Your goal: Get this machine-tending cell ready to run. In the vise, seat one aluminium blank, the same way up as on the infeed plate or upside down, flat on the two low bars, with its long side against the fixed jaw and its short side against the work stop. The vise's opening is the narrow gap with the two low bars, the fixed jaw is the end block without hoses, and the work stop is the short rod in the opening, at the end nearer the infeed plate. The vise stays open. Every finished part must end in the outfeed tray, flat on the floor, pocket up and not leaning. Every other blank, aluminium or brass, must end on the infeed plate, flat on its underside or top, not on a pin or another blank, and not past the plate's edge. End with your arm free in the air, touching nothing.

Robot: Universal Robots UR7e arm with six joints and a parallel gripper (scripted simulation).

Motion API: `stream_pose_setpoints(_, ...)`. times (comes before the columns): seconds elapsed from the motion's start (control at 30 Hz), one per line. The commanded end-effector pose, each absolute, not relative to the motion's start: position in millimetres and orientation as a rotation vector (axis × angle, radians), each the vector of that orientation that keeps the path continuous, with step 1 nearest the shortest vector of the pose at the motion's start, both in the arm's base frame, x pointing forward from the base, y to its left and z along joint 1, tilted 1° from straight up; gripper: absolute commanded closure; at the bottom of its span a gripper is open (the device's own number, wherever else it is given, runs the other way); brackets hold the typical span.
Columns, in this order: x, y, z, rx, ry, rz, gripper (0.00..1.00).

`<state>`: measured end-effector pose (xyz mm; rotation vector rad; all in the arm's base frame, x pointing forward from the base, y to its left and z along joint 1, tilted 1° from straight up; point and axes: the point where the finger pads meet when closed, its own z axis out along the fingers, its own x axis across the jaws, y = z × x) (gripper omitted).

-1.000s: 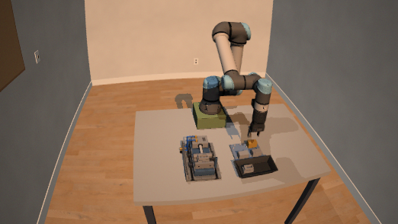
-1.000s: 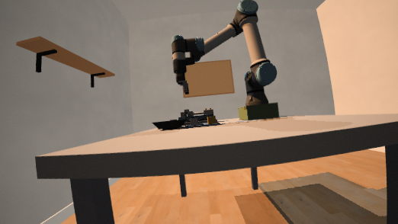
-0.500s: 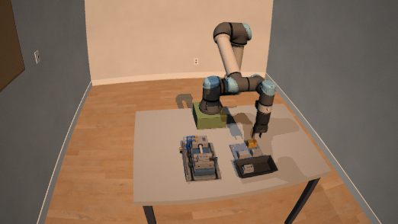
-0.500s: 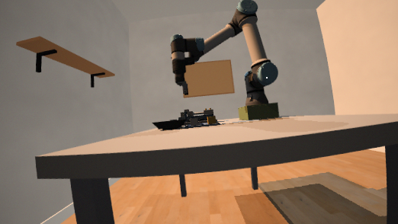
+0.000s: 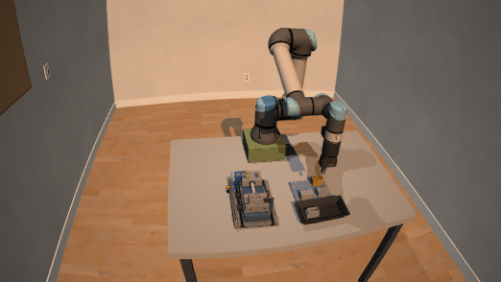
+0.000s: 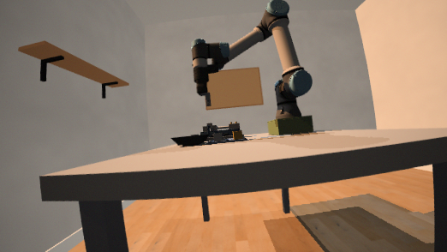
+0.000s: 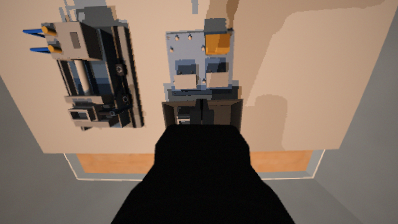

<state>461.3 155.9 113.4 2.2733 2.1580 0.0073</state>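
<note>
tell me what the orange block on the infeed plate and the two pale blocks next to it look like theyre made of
The orange block looks like brass: a warm golden-orange, matte face. The two pale blocks look like aluminium: light greyish beige, dull, no shine visible. The infeed plate under them reads as pale bluish-grey metal with small dark pins. Colour is the only sign at this resolution, so these are likely, not certain.

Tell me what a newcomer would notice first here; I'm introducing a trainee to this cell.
The tall arm rising from its green base block at the table's far edge, its gripper shut on nothing, high above the infeed plate. Next, the orange brass blank on that plate, and the vise with blue hoses beside it.
</note>
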Motion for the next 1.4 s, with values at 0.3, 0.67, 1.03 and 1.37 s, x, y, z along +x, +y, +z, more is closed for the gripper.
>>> stream_pose_setpoints(0.3, 463, 156, 114, 2.271, 2.156, 0.011, 1.0)
stream_pose_setpoints(0.67, 463, 156, 113, 2.272, 2.157, 0.009, 1.0)
stream_pose_setpoints(1.03, 461, 156, 103, 2.274, 2.159, 0.004, 1.0)
stream_pose_setpoints(1.37, 461, 156, 86, 2.274, 2.159, 0.004, 1.0)
